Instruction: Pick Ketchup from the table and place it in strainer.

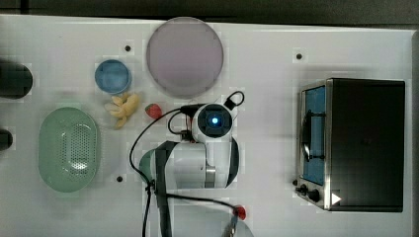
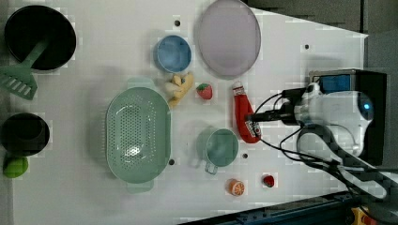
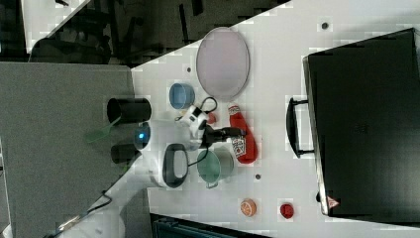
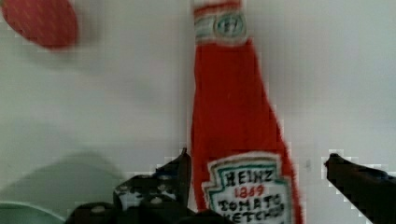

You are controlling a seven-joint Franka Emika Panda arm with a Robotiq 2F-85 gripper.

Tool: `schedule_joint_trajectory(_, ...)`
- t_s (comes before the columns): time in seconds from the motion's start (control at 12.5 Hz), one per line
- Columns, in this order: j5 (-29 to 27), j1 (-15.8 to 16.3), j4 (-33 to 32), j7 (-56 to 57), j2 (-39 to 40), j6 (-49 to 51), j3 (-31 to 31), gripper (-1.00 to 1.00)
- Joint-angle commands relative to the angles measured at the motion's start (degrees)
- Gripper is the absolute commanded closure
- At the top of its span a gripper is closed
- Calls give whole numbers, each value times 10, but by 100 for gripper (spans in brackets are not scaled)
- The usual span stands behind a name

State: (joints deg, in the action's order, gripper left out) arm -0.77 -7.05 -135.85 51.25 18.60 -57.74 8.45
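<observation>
The Ketchup (image 4: 233, 116) is a red squeeze bottle with a white cap and a printed label, lying flat on the white table. My gripper (image 4: 259, 170) is open and low over it, with one finger on each side of the label end. One finger is close against the bottle and the other stands apart from it. In the left view the Ketchup (image 2: 244, 112) lies between the strawberry and my gripper (image 2: 257, 119). The strainer (image 2: 137, 133), a pale mint-green oval basket, sits to the left view's left of it, beyond a green cup. In the top view the strainer (image 1: 69, 148) is at far left.
A pale-green cup (image 2: 218, 146) stands right beside the Ketchup's base. A strawberry (image 2: 204, 90), a piece of ginger, a blue bowl (image 2: 173, 53) and a lilac plate (image 2: 228, 37) lie near the cap end. A black oven (image 1: 356, 143) sits at the top view's right.
</observation>
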Motion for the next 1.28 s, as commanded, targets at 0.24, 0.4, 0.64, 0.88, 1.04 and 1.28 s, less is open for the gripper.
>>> schedule_joint_trajectory(0.24,1,6,-8,24,23,-36,-6,-92)
schedule_joint_trajectory(0.4,1,6,-8,24,23,-36,-7,-43)
schedule_joint_trajectory(0.64,1,6,4,23,-1,-25,-5,-24)
schedule_joint_trajectory(0.88,1,6,18,21,-70,64,-3,-24)
schedule_joint_trajectory(1.04,1,6,44,13,-127,154,1,-24)
schedule_joint_trajectory(1.28,0,9,107,-13,-193,312,13,-24)
